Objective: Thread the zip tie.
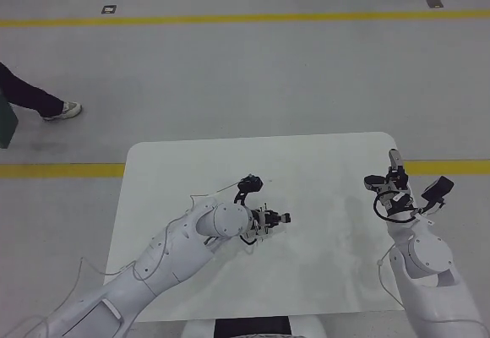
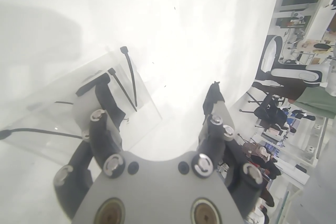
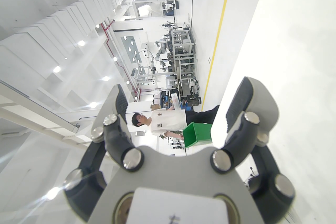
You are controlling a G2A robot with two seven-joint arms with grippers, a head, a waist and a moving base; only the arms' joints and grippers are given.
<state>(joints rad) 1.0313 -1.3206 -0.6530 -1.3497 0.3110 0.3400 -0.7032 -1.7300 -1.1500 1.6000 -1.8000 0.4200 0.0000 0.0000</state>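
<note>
Hovers over the middle of the white rectangular table (image 1: pixel 329 169) with the left gripper (image 2: pixel 157 88), fingers spread wide, empty. Finds two thin black plastic zip ties (image 2: pixel 130 76) standing just beside one fingertip, inside the gap, untouched. Holds the right gripper (image 3: pixel 181 91) at the table's right edge, fingers wide, empty.

Black zip ties (image 2: pixel 130 78) are standing bent and threaded through a clear panel (image 2: pixel 143 96), heads apart.

Overhead view faces down at table (image 1: pixel 329 169) — left wrist view skims it
</note>
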